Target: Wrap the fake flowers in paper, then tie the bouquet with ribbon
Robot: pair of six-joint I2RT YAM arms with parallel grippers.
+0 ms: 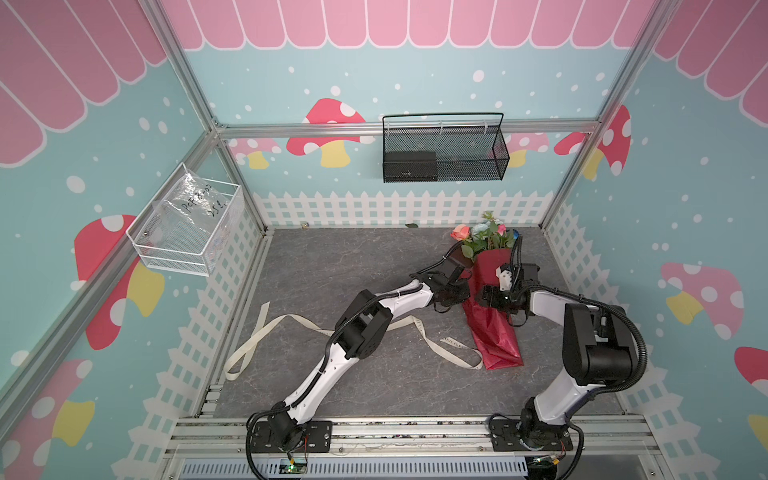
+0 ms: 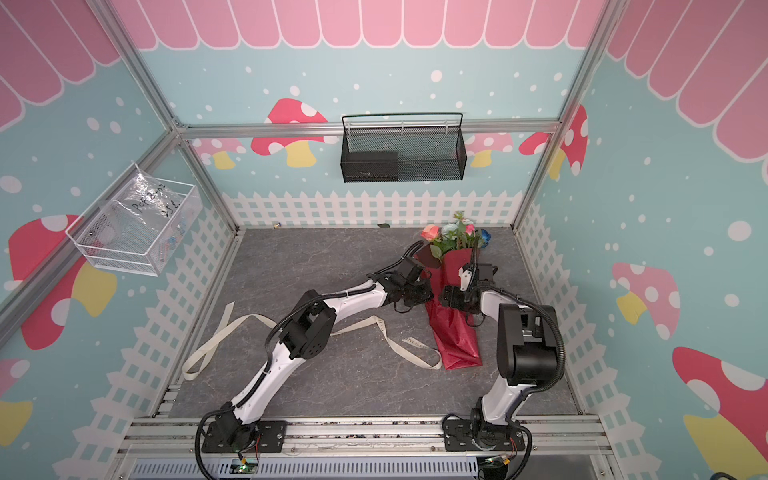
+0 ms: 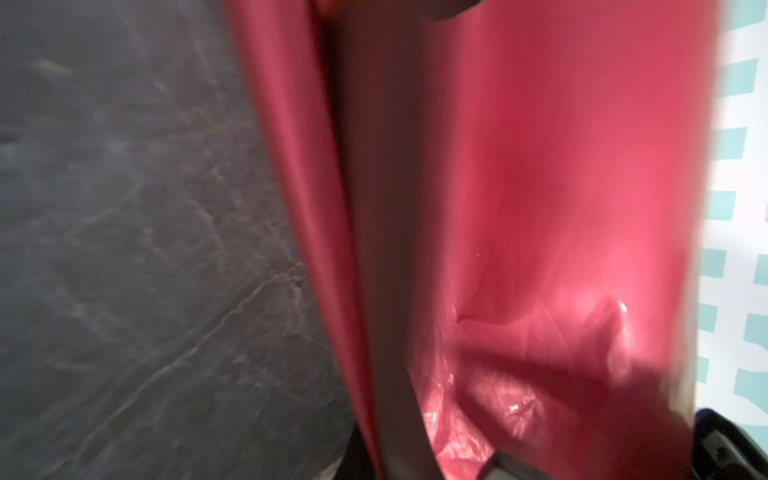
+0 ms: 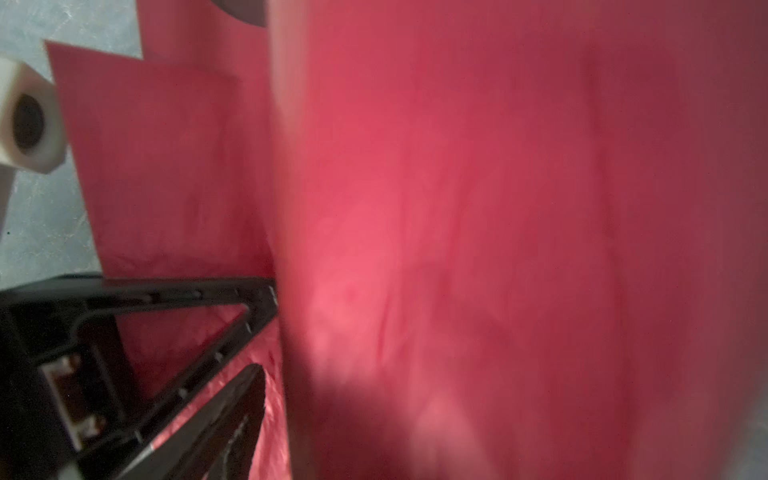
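The bouquet of fake flowers point(image 1: 484, 237) point(image 2: 453, 237) lies at the right of the table with its blooms toward the back wall. Its shiny red wrapping paper point(image 1: 496, 336) point(image 2: 457, 338) point(image 3: 540, 166) point(image 4: 457, 208) runs toward the front. My left gripper point(image 1: 463, 291) point(image 2: 428, 293) point(image 3: 419, 467) sits at the wrap's left side, shut on a fold of the red paper. My right gripper point(image 1: 483, 297) point(image 2: 447, 296) reaches over the wrap from the right with its jaws wide. One of its black fingers point(image 4: 237, 415) shows beside the paper; the other is hidden.
A cream lettered ribbon point(image 1: 291, 320) point(image 2: 249, 322) lies loose across the table, passes under the left arm and ends by the wrap's lower end. A black wire basket point(image 1: 444, 149) hangs on the back wall, a white one point(image 1: 187, 232) on the left wall.
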